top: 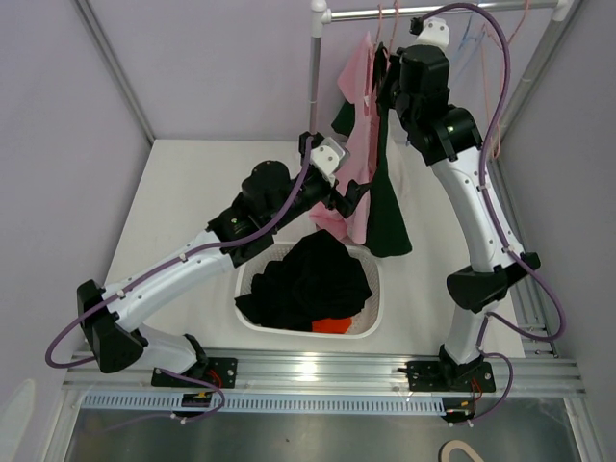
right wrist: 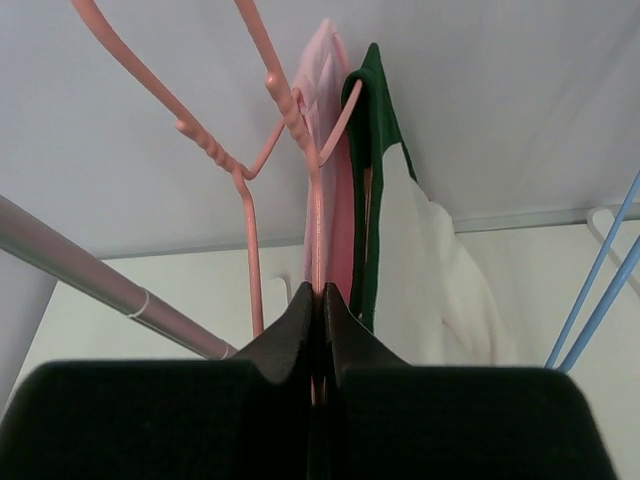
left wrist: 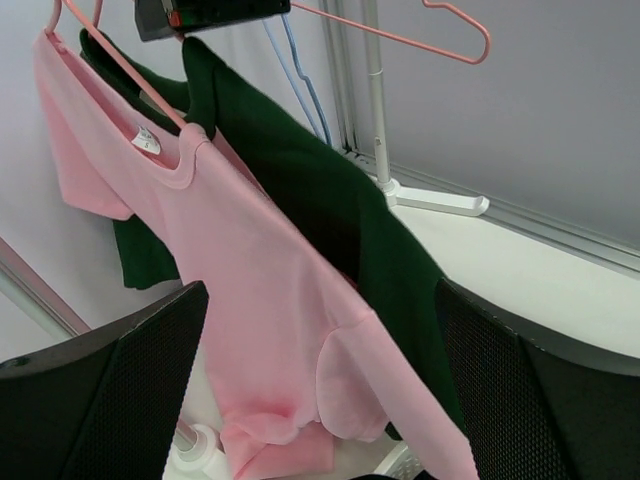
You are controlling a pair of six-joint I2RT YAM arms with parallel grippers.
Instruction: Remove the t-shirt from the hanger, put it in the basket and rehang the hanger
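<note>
A pink t-shirt (left wrist: 250,300) hangs on a pink hanger (left wrist: 110,50) from the rack rail, with a dark green t-shirt (left wrist: 330,200) close behind it. In the top view the pink t-shirt (top: 358,115) hangs under the rail. My right gripper (right wrist: 322,290) is shut on the pink hanger's wire (right wrist: 318,220) just below the hook; the top view shows that gripper (top: 383,72) up by the rail. My left gripper (left wrist: 320,400) is open, its fingers (left wrist: 120,400) spread either side of the pink shirt's lower part without touching it. From above, the left gripper (top: 352,198) is beside the shirt, above its hem.
A white basket (top: 375,318) of dark clothes stands below the shirts. The metal rail (right wrist: 100,270) also carries an empty pink hanger (left wrist: 420,40) and blue hangers (left wrist: 300,80). The rack's white foot (left wrist: 430,200) rests on the table behind.
</note>
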